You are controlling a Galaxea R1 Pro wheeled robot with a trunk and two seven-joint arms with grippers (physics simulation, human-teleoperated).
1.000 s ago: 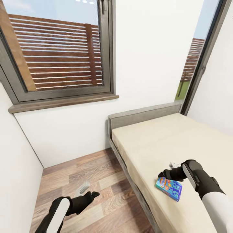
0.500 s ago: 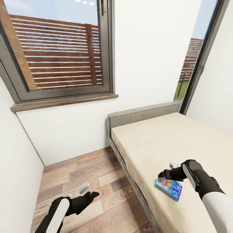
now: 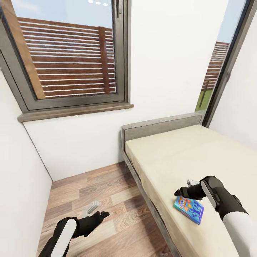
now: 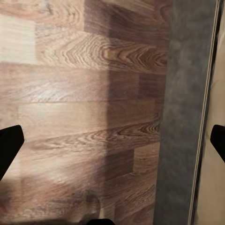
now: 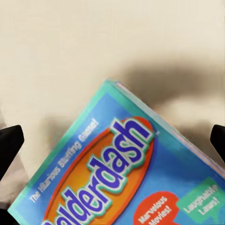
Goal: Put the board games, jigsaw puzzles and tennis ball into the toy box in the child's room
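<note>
One board game in sight, one bed, two windows. The game is a flat blue box lying on the mattress near the bed's floor-side edge, well down from the headboard; its long axis runs diagonally across the mattress, one short end twd my right gripper, other end twd my body. In the right wrist view the game reads "Balderdash", lid up, a corner poking up between my two finger tips, which sit wide apart at either side, so jaws spread, nothing pinched. Right gripper hovers just above the game's far end; can't tell if touching. Left gripper hangs low over the wood floor, beside the bed frame; left wrist view shows its tips wide apart too, w/ floor planks and the grey frame side between. Open floor strip runs between bed and left wall; mattress beyond the game is bare up to the headboard.
</note>
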